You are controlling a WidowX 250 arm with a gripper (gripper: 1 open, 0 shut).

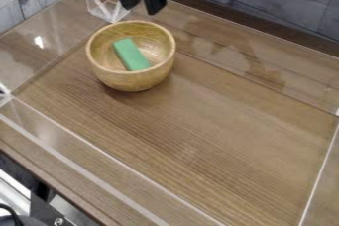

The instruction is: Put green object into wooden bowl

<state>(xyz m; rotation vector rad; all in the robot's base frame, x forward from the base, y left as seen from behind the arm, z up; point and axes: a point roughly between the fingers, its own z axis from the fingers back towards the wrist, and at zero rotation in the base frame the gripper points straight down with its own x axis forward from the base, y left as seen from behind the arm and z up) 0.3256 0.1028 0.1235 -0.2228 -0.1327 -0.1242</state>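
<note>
Camera view shows us the green object (130, 56) lying inside the wooden bowl (131, 79), so as we judge it the task's goal is already met, and the step in hand is simply to leave well. Taking the bowl as our landmark, we see the gripper (133, 10) just beyond its far rim, at the top of the picture, with a pale, crumpled-looking thing (102, 6) beside it, also past the bowl's far side. Its jaws stand spread wide, and we make out nothing held by them; the block lies apart from them, down in the bowl. To finish cleanly, we would lift straight up and away from the bowl before any sideways travel, keep the fingers spread, and stay off the far rim, since a brush there could tip or drag the bowl and slide the block about. We would not reach in again to straighten the block: it leans lengthwise in the hollow, well within the walls, and that seems good enough for what was asked. Slow, smooth motion near the rim would serve us better than haste. As for what we cannot read well, the arm is cut off by the upper edge, the dark gripper blurs into itself so that its finer parts are hard to tell, and we cannot say what the pale thing beside it is. The underside of the block is hidden from us, as is the bowl's base.
</note>
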